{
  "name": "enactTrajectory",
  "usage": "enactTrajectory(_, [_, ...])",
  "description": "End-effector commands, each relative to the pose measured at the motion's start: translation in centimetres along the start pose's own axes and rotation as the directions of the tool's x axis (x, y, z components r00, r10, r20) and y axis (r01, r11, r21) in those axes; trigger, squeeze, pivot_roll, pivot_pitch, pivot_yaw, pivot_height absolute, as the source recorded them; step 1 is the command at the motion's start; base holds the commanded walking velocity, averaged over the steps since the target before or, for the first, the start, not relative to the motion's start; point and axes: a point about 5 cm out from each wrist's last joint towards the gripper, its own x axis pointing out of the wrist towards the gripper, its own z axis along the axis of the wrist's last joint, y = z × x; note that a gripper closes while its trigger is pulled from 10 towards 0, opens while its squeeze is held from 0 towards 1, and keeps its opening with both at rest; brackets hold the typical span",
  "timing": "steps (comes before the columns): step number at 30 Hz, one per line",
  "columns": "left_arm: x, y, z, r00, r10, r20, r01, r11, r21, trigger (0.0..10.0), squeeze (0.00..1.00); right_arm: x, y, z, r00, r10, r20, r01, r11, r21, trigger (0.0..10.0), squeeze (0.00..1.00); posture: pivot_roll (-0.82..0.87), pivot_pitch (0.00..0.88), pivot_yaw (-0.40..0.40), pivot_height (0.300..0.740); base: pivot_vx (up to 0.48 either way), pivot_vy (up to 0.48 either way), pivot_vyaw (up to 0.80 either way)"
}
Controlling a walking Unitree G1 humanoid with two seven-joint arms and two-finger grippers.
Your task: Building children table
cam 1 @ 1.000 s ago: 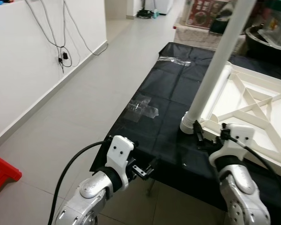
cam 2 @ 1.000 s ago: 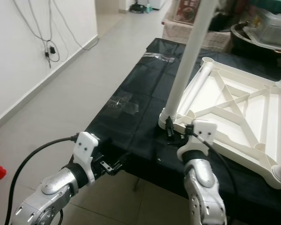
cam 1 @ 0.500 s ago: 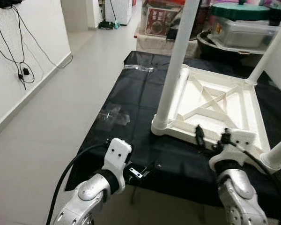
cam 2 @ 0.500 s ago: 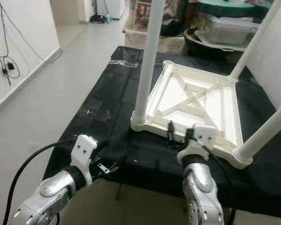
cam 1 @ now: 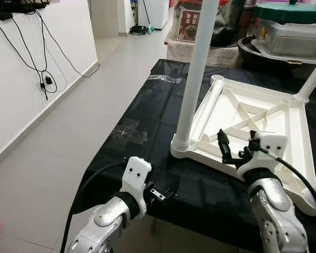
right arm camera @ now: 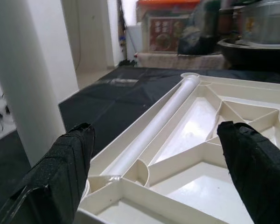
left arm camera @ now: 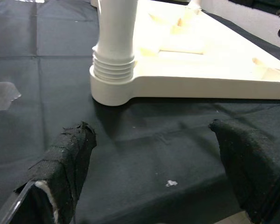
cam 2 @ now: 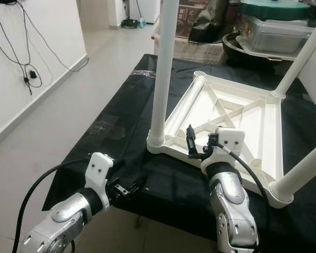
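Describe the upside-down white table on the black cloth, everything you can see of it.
The white table lies top-down on a black cloth, its ribbed underside facing up: a rectangular frame with diagonal cross braces, looking like moulded plastic. A leg stands upright in the near corner socket, with threaded rings at its base. Two more legs rise from other corners, and one corner socket is bare. A loose tube lies in the tray along one edge. The right claw hovers open over the near rim, not gripping; the left claw is apart, near the cloth's edge.

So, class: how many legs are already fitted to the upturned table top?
3: one at the near left corner, one at the near right corner, one at the far right corner. The far left socket stands empty.
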Motion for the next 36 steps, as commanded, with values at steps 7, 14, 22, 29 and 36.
enactTrajectory(7, [-0.2,-0.2,-0.3,1.000,-0.012,-0.023,0.012,1.000,0.014,10.0,0.00,0.5,-1.0,-0.2,0.999,-0.026,-0.028,0.026,1.000,0.001,10.0,0.00,0.08,0.075,-0.085,0.740,0.000,0.000,-0.74])
enactTrajectory(14, [-0.2,0.0,-0.5,1.000,0.009,-0.023,-0.009,1.000,0.012,10.0,0.00,0.4,-0.3,-0.3,1.000,-0.007,-0.016,0.007,1.000,0.017,10.0,0.00,0.08,0.067,-0.082,0.740,0.205,-0.211,-0.23])
enactTrajectory(22, [-0.2,0.0,-0.6,0.999,0.003,-0.034,-0.002,1.000,0.003,10.0,0.00,0.8,-0.5,-0.1,1.000,0.000,-0.011,0.001,1.000,0.021,10.0,0.00,0.08,0.062,-0.085,0.740,0.068,0.000,0.00])
enactTrajectory(29, [-0.2,-0.1,-0.7,0.999,-0.005,-0.037,0.005,1.000,0.006,10.0,0.00,1.4,-1.0,0.3,0.999,0.033,-0.018,-0.033,0.999,0.012,10.0,0.00,0.08,0.057,-0.088,0.740,0.000,0.000,0.00])
enactTrajectory(36, [-0.2,-0.2,-0.7,0.999,-0.010,-0.039,0.010,1.000,0.006,10.0,0.00,2.4,-2.9,0.1,0.989,0.090,-0.117,-0.094,0.995,-0.024,10.0,0.00,0.08,0.057,-0.088,0.740,0.000,0.000,0.00])
